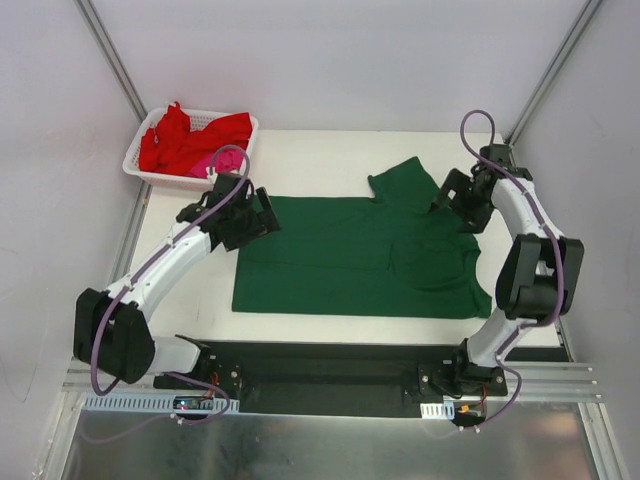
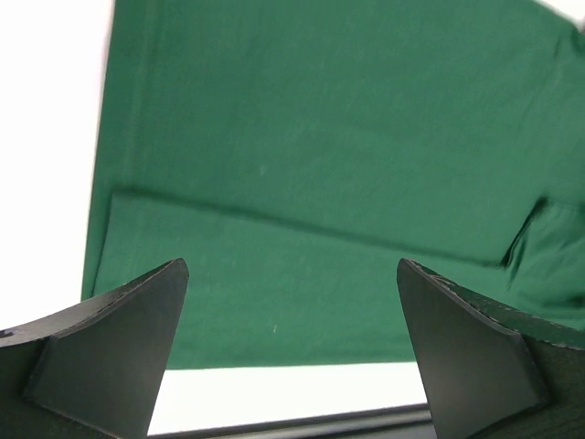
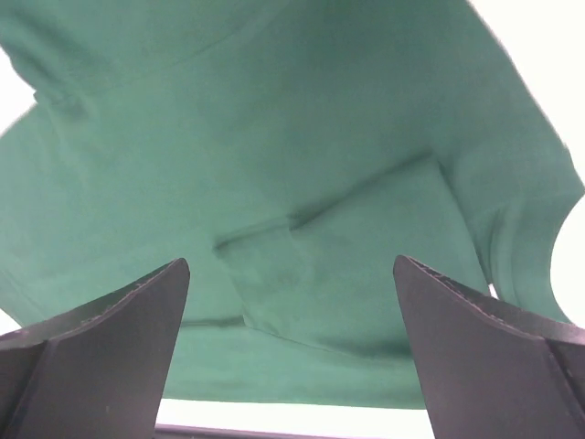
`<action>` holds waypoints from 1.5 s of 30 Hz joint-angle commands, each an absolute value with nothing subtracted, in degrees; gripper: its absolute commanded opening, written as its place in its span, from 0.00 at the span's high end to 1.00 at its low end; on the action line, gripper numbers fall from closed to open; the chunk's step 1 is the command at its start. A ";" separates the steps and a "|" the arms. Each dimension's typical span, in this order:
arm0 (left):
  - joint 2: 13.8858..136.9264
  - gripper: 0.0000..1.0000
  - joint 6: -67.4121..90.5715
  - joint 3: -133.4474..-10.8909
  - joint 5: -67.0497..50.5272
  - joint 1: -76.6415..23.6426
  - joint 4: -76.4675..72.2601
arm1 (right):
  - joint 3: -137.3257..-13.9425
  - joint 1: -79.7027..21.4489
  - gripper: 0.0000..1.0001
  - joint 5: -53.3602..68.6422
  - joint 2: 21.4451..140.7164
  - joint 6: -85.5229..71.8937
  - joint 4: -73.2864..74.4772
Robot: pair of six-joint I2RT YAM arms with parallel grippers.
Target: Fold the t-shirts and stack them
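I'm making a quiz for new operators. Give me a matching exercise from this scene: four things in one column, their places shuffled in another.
Things
1. green t-shirt
2. red t-shirt
3. left gripper
4. right gripper

Places
A. in the white basket
B. open, over the green shirt's sleeve and collar end
C. lying across the middle of the table
D. open, over the green shirt's hem end

Pairs: 1-C, 2-A, 3-D, 4-B

Bright, even light is cast from above; the surface [image 2: 46, 137] is blown out white in the slightly blurred wrist views.
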State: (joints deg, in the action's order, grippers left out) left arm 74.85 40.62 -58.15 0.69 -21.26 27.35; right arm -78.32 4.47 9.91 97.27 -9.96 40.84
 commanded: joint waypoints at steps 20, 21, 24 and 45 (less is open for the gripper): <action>104.36 0.17 31.37 -88.45 -3.77 -20.47 22.76 | -114.98 3.08 0.08 19.72 120.52 -9.14 43.17; 101.98 0.17 32.77 -85.89 -3.78 -21.87 22.76 | -112.44 2.90 0.08 17.86 117.63 -8.62 45.42; 90.47 0.13 37.07 -74.30 -0.27 -25.48 23.46 | -95.06 0.80 0.02 12.49 100.42 -8.09 46.67; 89.03 0.05 49.13 -55.90 13.01 -27.87 17.58 | -72.50 -1.76 0.04 0.35 97.02 -14.06 41.66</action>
State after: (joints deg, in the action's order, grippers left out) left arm 86.83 50.48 -55.02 9.74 -29.98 20.82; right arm -65.87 -1.61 3.62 93.97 -14.48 43.88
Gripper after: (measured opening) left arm 0.947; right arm 0.967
